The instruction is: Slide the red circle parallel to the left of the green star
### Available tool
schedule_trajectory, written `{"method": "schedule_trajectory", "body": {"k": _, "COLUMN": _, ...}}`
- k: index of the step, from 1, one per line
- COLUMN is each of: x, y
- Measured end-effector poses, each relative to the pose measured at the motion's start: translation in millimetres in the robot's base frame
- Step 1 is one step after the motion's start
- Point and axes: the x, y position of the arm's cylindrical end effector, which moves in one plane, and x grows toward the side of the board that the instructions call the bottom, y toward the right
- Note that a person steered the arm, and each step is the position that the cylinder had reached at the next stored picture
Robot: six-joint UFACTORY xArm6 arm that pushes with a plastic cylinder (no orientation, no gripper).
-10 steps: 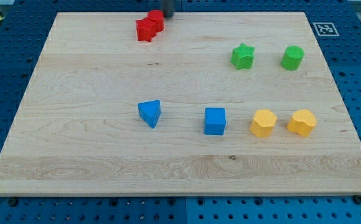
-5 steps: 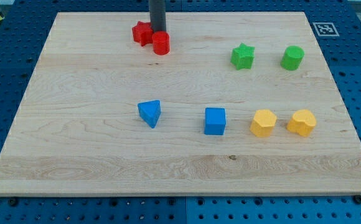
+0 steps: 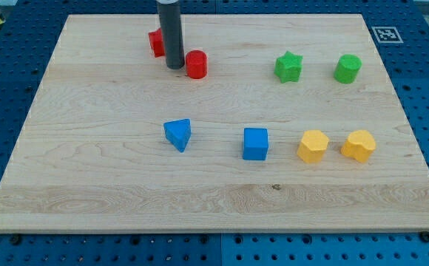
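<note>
The red circle (image 3: 196, 64) is a short red cylinder in the upper middle of the wooden board. My tip (image 3: 174, 66) stands right beside it on its left, touching or nearly so. The green star (image 3: 288, 66) lies well to the view's right of the red circle, at about the same height in the view. A second red block (image 3: 156, 42), partly hidden behind the rod, sits up and left of my tip.
A green cylinder (image 3: 347, 68) sits right of the green star. Lower down lie a blue triangle (image 3: 177, 134), a blue cube (image 3: 256, 143) and two yellow blocks (image 3: 312, 145) (image 3: 359, 145). The board's top edge is close above the red blocks.
The rod has moved down and to the left. The red circle has slid down and slightly right, away from the other red block, which shifted left.
</note>
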Motion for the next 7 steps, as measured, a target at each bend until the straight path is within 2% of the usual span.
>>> {"method": "schedule_trajectory", "body": {"k": 4, "x": 12, "y": -9}}
{"method": "schedule_trajectory", "body": {"k": 7, "x": 10, "y": 26}}
